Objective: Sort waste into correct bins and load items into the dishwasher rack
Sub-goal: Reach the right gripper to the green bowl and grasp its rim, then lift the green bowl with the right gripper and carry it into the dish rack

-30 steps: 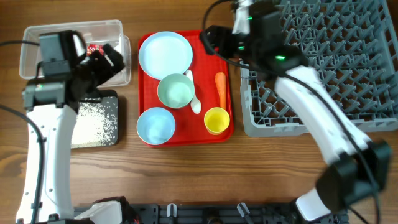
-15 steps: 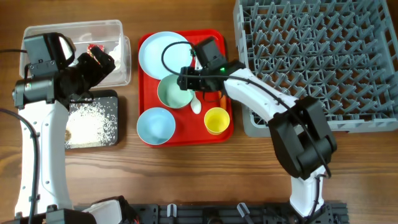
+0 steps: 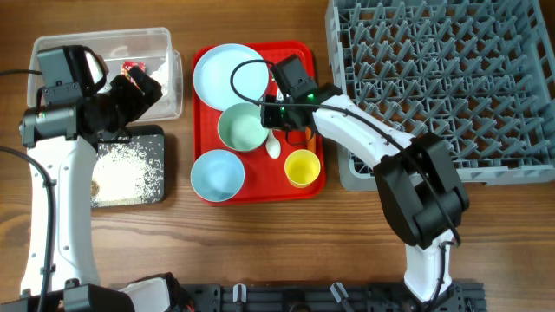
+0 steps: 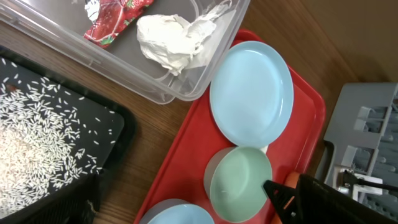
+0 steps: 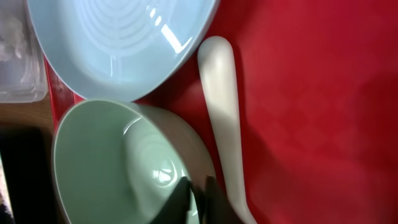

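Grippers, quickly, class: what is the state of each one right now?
Left gripper: open, holding nothing.
Right gripper: closed on the rim of the mint bowl.

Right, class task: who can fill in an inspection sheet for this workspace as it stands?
Surface: wooden table, red tray in the middle.
Job's things: plate, mint bowl, blue bowl, yellow cup and spoon on the red tray; wrapper and tissue in the clear tub; rice in the black tray; rack at right.
Clutter: nothing seen.
Grippers: left gripper open, near the clear tub; right gripper shut on the mint bowl's rim.
Cables: black cable loops over the plate.
Surroundings: black frame at the table's near edge.
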You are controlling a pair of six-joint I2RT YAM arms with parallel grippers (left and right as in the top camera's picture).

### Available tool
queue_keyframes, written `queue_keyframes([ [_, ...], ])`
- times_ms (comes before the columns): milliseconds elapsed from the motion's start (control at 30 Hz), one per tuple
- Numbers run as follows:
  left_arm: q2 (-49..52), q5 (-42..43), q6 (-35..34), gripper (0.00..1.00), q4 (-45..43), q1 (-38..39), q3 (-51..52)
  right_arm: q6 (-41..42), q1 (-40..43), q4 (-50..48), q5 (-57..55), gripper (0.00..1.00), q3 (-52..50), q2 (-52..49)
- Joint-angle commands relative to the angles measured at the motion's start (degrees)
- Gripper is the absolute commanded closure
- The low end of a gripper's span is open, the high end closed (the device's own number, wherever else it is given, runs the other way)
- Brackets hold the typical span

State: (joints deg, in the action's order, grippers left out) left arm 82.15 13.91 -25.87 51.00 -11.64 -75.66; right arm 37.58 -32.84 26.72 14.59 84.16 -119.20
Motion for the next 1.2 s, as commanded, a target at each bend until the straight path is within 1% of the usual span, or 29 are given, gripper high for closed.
queue_keyframes([
  [0,0.5,1.8,-0.3,0.00,0.1,-0.2,-0.3,0.1,0.0,0.0,1.0,0.96,0.6,-1.6],
  [100,0.5,1.7,-0.3,0.00,0.1,-0.2,-0.3,-0.2,0.1,0.3,1.1,0.96,1.8,-1.6],
  [233,0.5,1.7,-0.3,0.00,0.2,-0.2,-0.3,-3.1,0.9,2.3,0.9,0.96,4.7,-0.4],
  [400,0.5,1.7,-0.3,0.00,0.3,-0.2,-0.3,-6.9,3.0,6.8,0.5,0.96,8.8,4.0],
  [433,0.5,1.7,-0.3,0.00,0.3,-0.2,-0.3,-9.1,4.5,9.5,-2.4,0.96,11.0,7.7],
  [500,0.5,1.7,-0.3,0.00,0.3,-0.2,-0.3,-9.5,5.4,11.0,-6.4,0.96,11.3,10.4],
  [633,0.5,1.7,-0.3,0.00,0.3,-0.2,-0.3,-12.2,8.6,14.8,-19.9,0.96,11.3,16.4],
  [767,0.5,1.7,-0.3,0.00,0.3,-0.2,-0.3,-15.2,11.8,15.0,-38.2,0.96,11.3,20.1],
  [867,0.5,1.7,-0.3,0.00,0.3,-0.2,-0.3,-17.4,13.0,11.4,-55.7,0.96,11.1,20.2],
  [933,0.5,1.7,-0.3,0.00,0.3,-0.2,-0.3,-19.9,13.3,6.9,-64.4,0.96,10.9,19.0],
  [967,0.5,1.7,-0.3,0.00,0.3,-0.2,-0.3,-22.6,13.3,4.3,-67.5,0.96,10.9,18.1],
  [1067,0.5,1.7,-0.3,0.00,0.3,-0.2,-0.3,-35.5,13.3,-5.8,-74.4,0.96,10.9,14.5],
  [1133,0.5,1.7,-0.3,0.00,0.3,-0.2,-0.3,-46.2,13.4,-14.2,-77.8,0.96,10.9,11.5],
  [1167,0.5,1.7,-0.3,0.00,0.3,-0.2,-0.3,-53.1,13.4,-19.3,-79.4,0.96,10.9,9.4],
])
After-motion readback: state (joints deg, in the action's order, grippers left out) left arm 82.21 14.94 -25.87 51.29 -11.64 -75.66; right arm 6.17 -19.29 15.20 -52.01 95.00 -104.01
